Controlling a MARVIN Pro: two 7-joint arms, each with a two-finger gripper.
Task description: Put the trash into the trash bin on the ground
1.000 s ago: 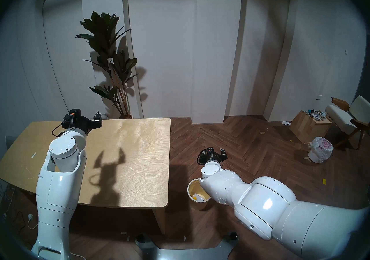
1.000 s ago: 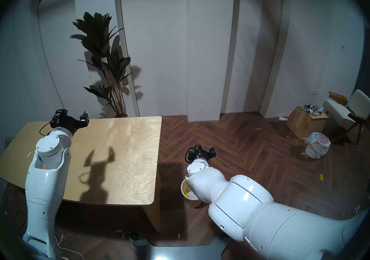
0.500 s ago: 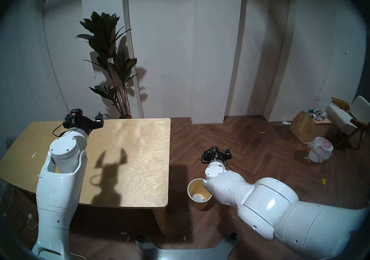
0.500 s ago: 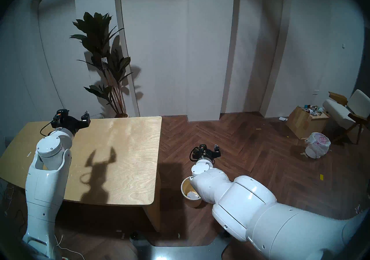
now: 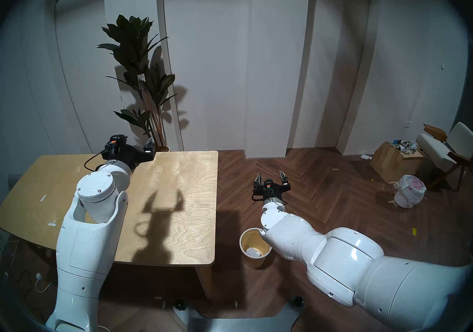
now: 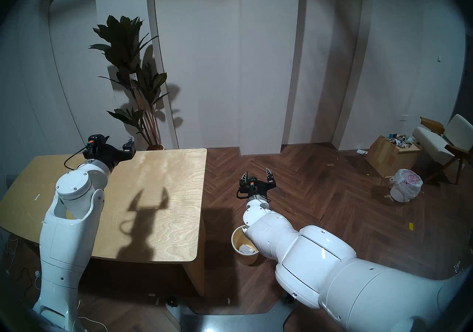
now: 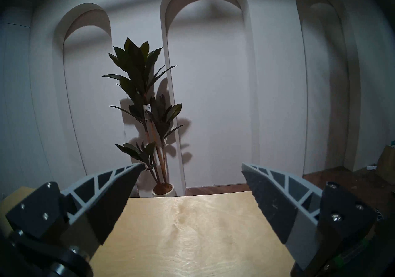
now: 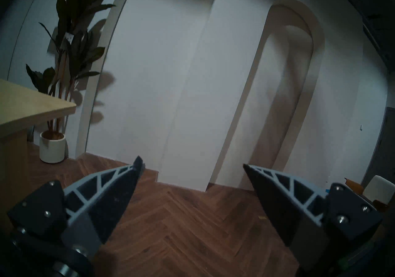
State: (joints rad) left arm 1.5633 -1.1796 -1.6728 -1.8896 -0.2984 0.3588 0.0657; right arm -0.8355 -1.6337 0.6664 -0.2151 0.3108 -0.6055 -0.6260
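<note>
Right gripper (image 5: 271, 175) has risen and tipped up to level vs 1 s ago, both fingers now showing; jaws spread wide, nothing between them, over the floor (image 5: 320, 195) beyond the trash bin (image 5: 244, 240). Left gripper (image 7: 192, 166) has shifted right along the table's (image 5: 179, 195) far edge, its shadow moving with it; jaws wide apart, empty. Bin stands on floor beside table's right side, unchanged. Trash (image 5: 253, 251) lies inside bin: pale pieces visible, yellow scrap seen earlier now covered.
</note>
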